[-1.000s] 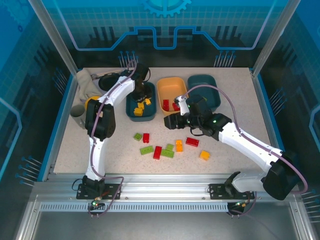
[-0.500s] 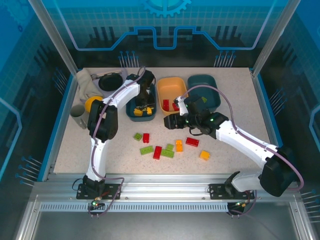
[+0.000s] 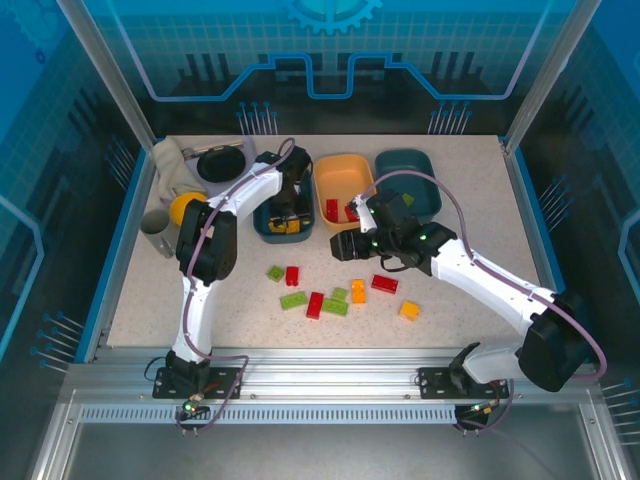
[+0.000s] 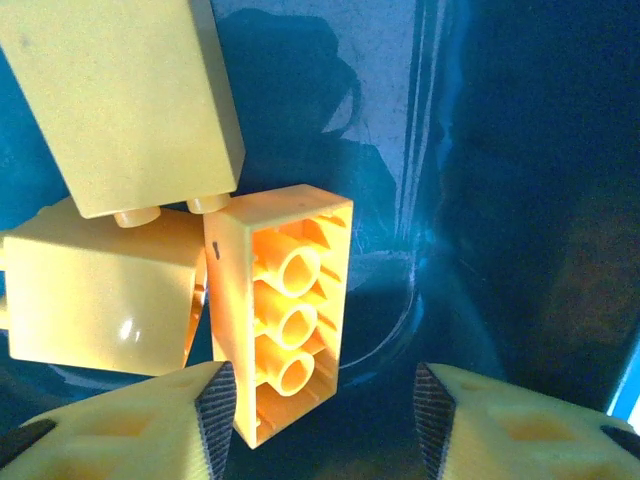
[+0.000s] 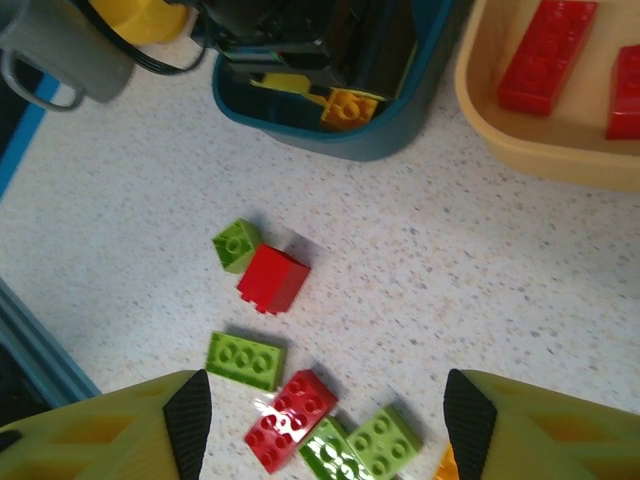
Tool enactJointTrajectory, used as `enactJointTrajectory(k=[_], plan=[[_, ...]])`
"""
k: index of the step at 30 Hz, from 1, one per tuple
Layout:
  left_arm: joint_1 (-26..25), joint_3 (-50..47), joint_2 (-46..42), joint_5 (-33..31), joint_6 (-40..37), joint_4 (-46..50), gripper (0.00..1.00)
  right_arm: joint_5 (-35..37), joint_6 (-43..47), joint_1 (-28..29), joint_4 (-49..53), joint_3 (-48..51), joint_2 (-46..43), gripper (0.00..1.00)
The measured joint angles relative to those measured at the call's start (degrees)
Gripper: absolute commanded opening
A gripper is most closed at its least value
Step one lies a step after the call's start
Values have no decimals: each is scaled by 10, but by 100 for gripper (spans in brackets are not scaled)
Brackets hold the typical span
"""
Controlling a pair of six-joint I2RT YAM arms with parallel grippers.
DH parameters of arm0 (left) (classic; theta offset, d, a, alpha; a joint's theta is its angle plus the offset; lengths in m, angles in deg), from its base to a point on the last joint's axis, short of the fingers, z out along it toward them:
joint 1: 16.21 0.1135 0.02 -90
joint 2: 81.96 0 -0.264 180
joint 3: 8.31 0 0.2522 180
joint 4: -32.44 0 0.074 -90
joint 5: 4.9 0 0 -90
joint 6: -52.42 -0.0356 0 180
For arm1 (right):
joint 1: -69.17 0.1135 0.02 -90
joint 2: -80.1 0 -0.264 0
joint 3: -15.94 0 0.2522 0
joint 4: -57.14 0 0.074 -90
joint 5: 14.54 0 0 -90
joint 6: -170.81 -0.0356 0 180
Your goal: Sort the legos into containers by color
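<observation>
My left gripper (image 3: 288,212) (image 4: 325,420) hangs open inside the left dark teal tray (image 3: 261,226), low over its floor (image 4: 480,200). An upturned yellow brick (image 4: 285,310) lies just ahead of the left fingertip, apart from the right one, with two more yellow bricks (image 4: 120,100) beside it. My right gripper (image 3: 346,245) (image 5: 325,425) stands open above the table, nothing between its fingers. Below it lie loose legos: a small green brick (image 5: 236,243), a red one (image 5: 272,278), a flat green one (image 5: 245,360) and a red plate (image 5: 290,420). Red bricks (image 5: 548,55) rest in the orange tray (image 3: 340,175).
The second teal tray (image 3: 405,168) sits at the back right. More loose bricks lie on the table, among them a red one (image 3: 384,284) and an orange one (image 3: 409,310). A black dish (image 3: 222,162), grey cup (image 3: 156,228) and yellow object (image 3: 183,207) stand left of the trays.
My left gripper has moved toward the near end of the left teal tray and sunk into it. The right gripper has barely shifted and stays open.
</observation>
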Motion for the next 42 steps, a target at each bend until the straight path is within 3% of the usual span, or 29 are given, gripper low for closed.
enactJointTrajectory(k=[5, 8, 16, 21, 28, 34, 42], plan=[[-17, -4, -42, -11, 9, 0, 68, 33, -7, 3, 72, -38, 22, 61], [-33, -45, -119, -14, 27, -28, 70, 47, -37, 12, 133, -71, 57, 57], [-82, -263, -380, -7, 78, -129, 75, 58, -168, 73, 271, -148, 164, 59], [-115, -385, -472, 17, 95, -161, 76, 52, -254, 102, 311, -167, 224, 66], [-134, -498, -595, 44, 103, -169, 78, 25, -352, 110, 309, -168, 267, 62], [-134, -520, -656, 47, 106, -164, 78, 13, -396, 117, 300, -184, 309, 56], [-134, -520, -661, 47, 106, -162, 78, 15, -410, 116, 299, -185, 334, 52]])
